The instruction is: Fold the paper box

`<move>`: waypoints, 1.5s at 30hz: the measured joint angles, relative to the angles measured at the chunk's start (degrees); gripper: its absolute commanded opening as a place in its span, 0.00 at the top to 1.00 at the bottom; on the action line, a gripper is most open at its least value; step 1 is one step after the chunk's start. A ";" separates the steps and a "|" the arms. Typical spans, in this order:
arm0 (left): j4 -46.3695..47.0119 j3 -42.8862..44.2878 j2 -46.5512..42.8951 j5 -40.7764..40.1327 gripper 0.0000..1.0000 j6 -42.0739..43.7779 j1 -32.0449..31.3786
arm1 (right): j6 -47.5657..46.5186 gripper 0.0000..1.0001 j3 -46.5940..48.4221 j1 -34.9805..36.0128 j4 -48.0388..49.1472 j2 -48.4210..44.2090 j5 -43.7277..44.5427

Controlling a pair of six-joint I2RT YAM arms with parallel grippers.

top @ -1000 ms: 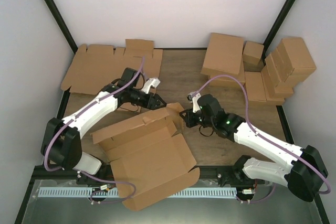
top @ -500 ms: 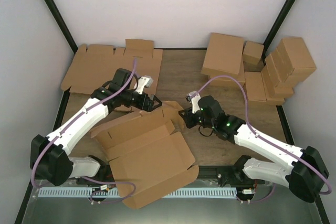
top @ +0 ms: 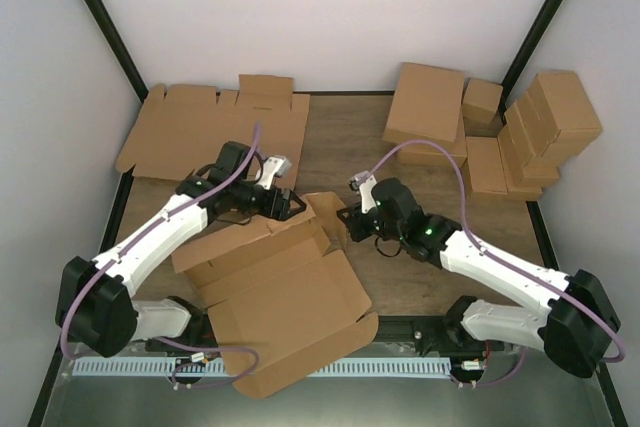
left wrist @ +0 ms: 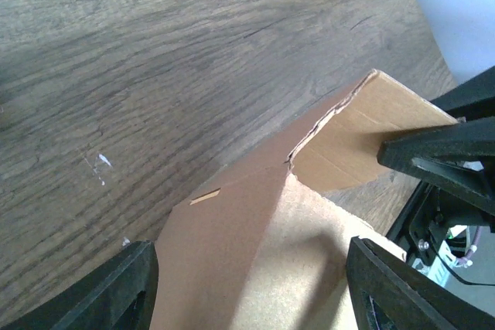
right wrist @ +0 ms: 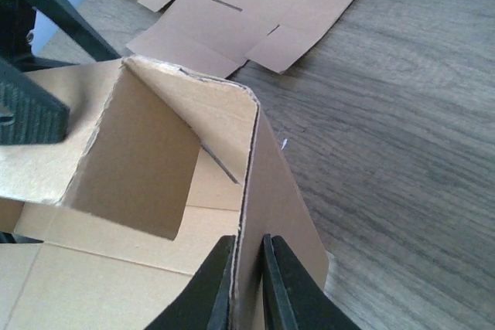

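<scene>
Cardboard half-shaped: paper box (top: pixel 275 292) mid-table (top: pixel 350 147), near edge, back corner raised — lid and front flaps lie flat, unfolded. My right gripper (right wrist: pixel 247 272) pinches its end wall; left gripper (left wrist: pixel 251 287) gapes wide.

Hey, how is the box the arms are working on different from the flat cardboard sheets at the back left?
The paper box has walls folded up to form a corner, while the flat sheets lie fully flat. The box sits near the front edge with one wall pinched by the right hand; the sheets lie at the back left with no hand on them. Both are plain brown, unprinted cardboard with cut flaps.
</scene>
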 measured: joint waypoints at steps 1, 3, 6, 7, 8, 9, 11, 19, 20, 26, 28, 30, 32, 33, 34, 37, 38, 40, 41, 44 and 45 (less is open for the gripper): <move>0.42 -0.46 -0.50 0.13 0.31 -0.50 0.00 | -0.28 0.89 0.22 0.00 -0.02 0.24 0.15; 0.70 -0.85 -1.11 0.17 0.31 -1.25 -0.02 | -1.07 0.90 0.66 0.00 0.22 0.94 0.83; 1.57 -1.27 -2.05 -0.26 0.31 -3.08 -0.02 | -2.91 0.90 2.67 0.00 0.13 3.17 2.51; 2.01 -1.27 -2.32 -0.66 0.31 -3.91 -0.02 | -3.45 0.90 3.98 0.00 0.02 4.24 3.06; 2.45 -1.27 -2.54 -1.03 0.31 -4.48 0.00 | -4.09 0.90 5.46 0.00 -0.15 5.40 3.67; 3.04 -1.27 -2.84 -1.70 0.31 -5.25 0.00 | -4.52 0.90 7.19 -0.02 -0.57 6.60 4.09; 3.65 -1.25 -3.56 -3.10 0.31 -6.49 0.00 | -5.27 0.91 11.58 -0.04 -1.70 9.51 4.87; 7.43 -2.73 -8.98 -9.51 0.31 -12.15 0.00 | -3.87 0.93 21.44 -0.07 -5.16 15.61 1.68; 8.31 -3.78 -9.99 -9.84 0.32 -13.00 0.00 | -3.17 0.93 21.62 -0.02 -5.35 15.61 1.09; 12.57 -9.60 -14.40 -10.34 0.31 -16.79 0.00 | 0.92 0.93 21.07 2.43 -5.51 15.26 1.86; 13.84 -10.56 -14.91 -10.34 0.32 -17.53 0.00 | 2.58 0.93 18.43 3.48 -3.30 13.90 2.99; 14.88 -11.76 -14.99 -10.14 0.32 -18.05 -0.02 | 4.11 0.93 14.93 3.80 -0.52 12.39 3.56; 15.21 -13.38 -14.99 -10.10 0.32 -18.71 -0.07 | 5.38 0.92 11.93 3.91 1.25 11.61 3.56; 15.19 -14.01 -15.02 -10.08 0.32 -18.97 -0.09 | 5.99 0.92 10.49 4.09 2.03 11.45 3.54; 15.21 -14.67 -15.04 -10.03 0.32 -19.15 -0.17 | 6.45 0.91 9.18 4.26 2.60 11.39 3.50; 14.53 -15.54 -15.52 -9.35 0.32 -19.45 -0.37 | 7.63 0.88 5.79 4.70 4.22 10.95 3.34; 14.25 -15.61 -15.63 -9.03 0.32 -19.52 -0.42 | 7.82 0.86 5.03 4.76 4.79 10.54 3.26; 14.21 -15.61 -15.69 -8.17 0.32 -19.54 -0.57 | 8.24 0.81 3.54 4.83 5.75 9.03 2.97; 14.14 -15.61 -15.67 -7.72 0.32 -19.47 -0.66 | 8.39 0.79 2.91 4.83 6.14 8.33 2.89; 13.84 -15.61 -15.50 -6.71 0.32 -19.15 -0.72 | 8.22 0.73 1.20 4.90 7.19 6.86 2.58; 13.75 -15.58 -15.45 -6.56 0.32 -19.04 -0.74 | 7.78 0.70 0.85 4.90 7.26 6.58 2.49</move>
